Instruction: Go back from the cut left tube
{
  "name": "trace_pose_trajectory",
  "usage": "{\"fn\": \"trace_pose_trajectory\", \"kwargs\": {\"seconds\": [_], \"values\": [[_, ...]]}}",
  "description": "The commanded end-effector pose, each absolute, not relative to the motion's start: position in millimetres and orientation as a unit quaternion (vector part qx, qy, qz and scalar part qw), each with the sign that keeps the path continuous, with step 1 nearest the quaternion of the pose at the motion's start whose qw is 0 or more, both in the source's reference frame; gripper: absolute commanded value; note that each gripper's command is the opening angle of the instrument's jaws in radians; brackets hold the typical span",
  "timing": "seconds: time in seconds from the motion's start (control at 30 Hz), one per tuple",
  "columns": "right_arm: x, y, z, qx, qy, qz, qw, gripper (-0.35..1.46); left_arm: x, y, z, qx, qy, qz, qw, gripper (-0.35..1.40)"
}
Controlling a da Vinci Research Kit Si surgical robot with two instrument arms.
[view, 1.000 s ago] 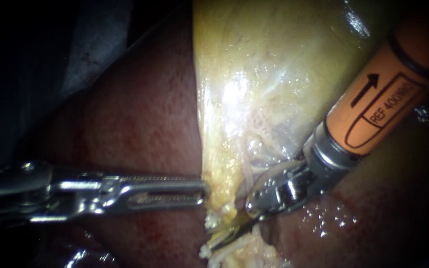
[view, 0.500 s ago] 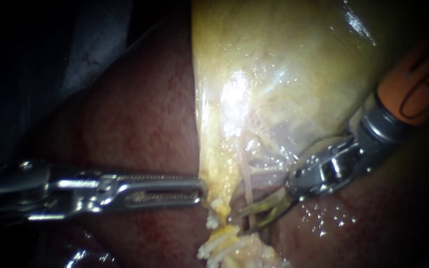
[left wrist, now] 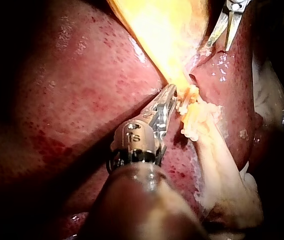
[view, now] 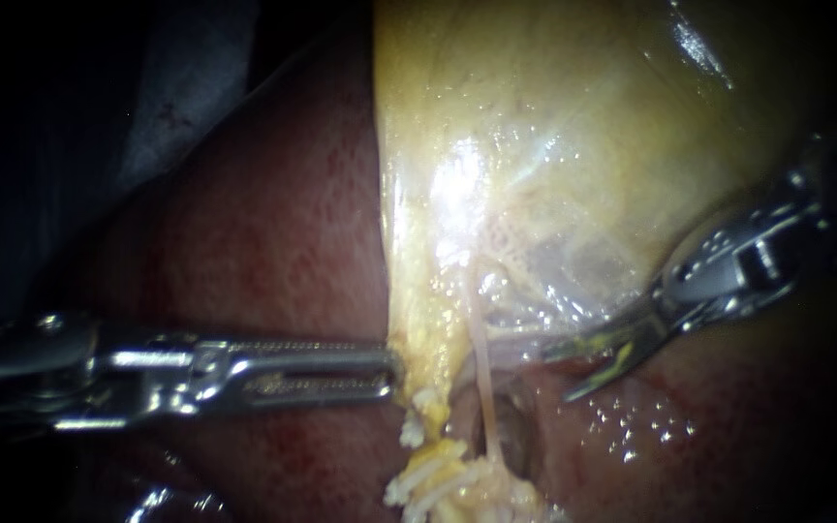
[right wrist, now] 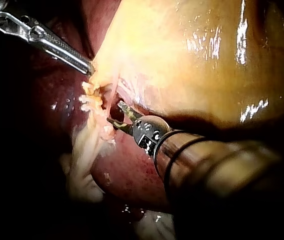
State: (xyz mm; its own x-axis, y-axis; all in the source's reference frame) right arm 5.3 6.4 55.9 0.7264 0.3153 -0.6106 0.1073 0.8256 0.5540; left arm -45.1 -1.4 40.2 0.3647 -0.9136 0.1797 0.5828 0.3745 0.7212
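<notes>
Nearest the endoscope, the left instrument [view: 391, 373] reaches in from the left across dark red liver [view: 273, 242]. Its 2 long, toothed jaws are pressed together on the lower edge of the gallbladder [view: 554, 145], holding that yellow edge. The left wrist view shows the same grip, with the jaw tips buried in the yellow edge.

Just below those tips lie frayed, pale-yellow ends, apparently the cut left tube [view: 425, 416], with a ragged bundle of whitish strands beneath them. Just beside them on the right, 1 thin pale tube [view: 481, 378] runs unbroken from the gallbladder's underside down into the whitish bundle, with a small dark hollow at its right.

Farther back and to the right, the right instrument [view: 554, 376] comes in from the upper right. Its 2 slim, pointed blades stand apart — a clear gap shows between them and nothing lies in it. The blades have yellowish smears on them. The tips point toward the thin tube but sit apart from it, clear of the frayed ends too, over wet, glistening liver. The right wrist view confirms the parted blades, close beside the pale strands yet not touching them.

Behind everything, the gallbladder rises as a broad, glossy, yellow sheet — it is draped over the liver, which fades into shadow on both sides.
</notes>
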Motion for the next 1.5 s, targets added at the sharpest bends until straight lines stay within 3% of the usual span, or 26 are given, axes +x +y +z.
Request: {"fn": "trace_pose_trajectory", "kwargs": {"seconds": [0.03, 0.33, 0.73, 1.5], "values": [[5.1, 6.8, 55.7, 0.286, 0.37, 0.059, 0.882, 0.49, -45.1, -1.4, 40.2, 0.283, -0.292, -0.482, 0.776, -0.35], [3.4, 9.0, 53.9, 0.255, 0.387, 0.066, 0.884, 0.74, -45.1, -1.3, 40.2, 0.283, -0.292, -0.482, 0.776, -0.35], [2.2, 9.7, 53.3, 0.251, 0.389, 0.069, 0.884, 0.74, -44.9, 0.2, 39.9, 0.274, -0.294, -0.484, 0.778, -0.35], [1.8, 9.5, 53.3, 0.252, 0.389, 0.067, 0.884, 0.76, -46.2, 5.6, 39.2, 0.236, -0.375, -0.476, 0.76, -0.35]]}}
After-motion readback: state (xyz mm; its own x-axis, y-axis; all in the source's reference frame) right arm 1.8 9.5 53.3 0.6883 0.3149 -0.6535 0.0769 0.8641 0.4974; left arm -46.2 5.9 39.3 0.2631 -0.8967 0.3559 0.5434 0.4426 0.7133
